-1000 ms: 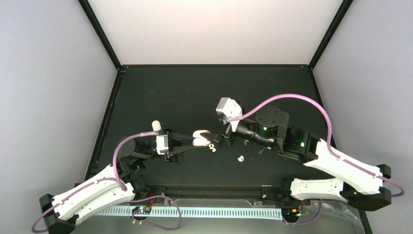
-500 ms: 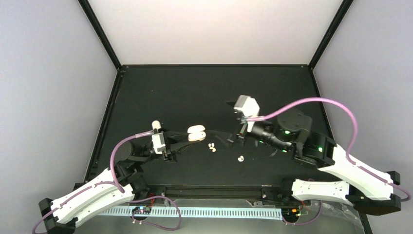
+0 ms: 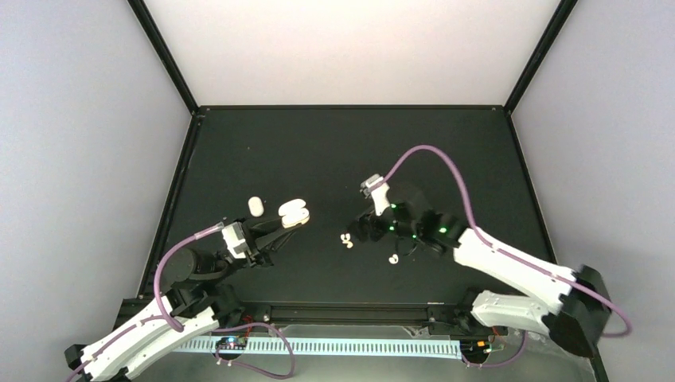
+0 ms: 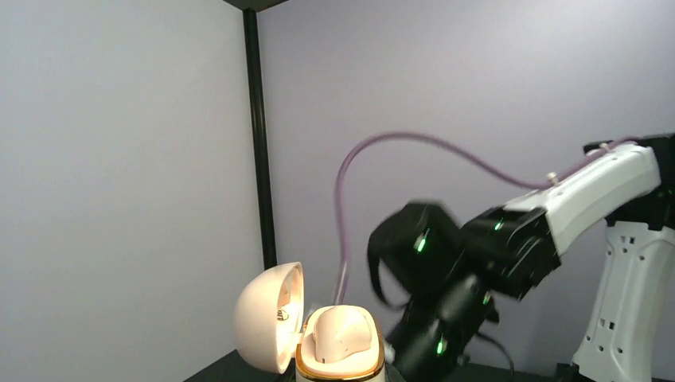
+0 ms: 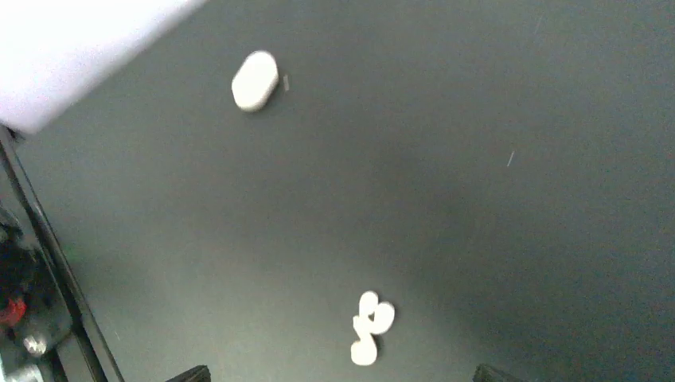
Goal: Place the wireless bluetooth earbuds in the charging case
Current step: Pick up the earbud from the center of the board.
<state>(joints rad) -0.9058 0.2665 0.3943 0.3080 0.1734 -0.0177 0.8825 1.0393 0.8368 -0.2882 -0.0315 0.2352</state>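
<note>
Several earbuds (image 3: 346, 239) lie loose on the counter (image 3: 477, 151), one earbud (image 3: 392, 259) apart from the clump. Left fingers (image 3: 278, 227) clamp the open charging case (image 3: 293, 212), near a closed white case (image 3: 255, 205); right fingers (image 3: 364, 228), spread apart, hover over the clump.

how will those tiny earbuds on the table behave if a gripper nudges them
The earbuds look tiny, smooth and rounded, so they would likely skid or roll if nudged. As they lie bunched together, pinching one probably shifts its neighbour.
</note>
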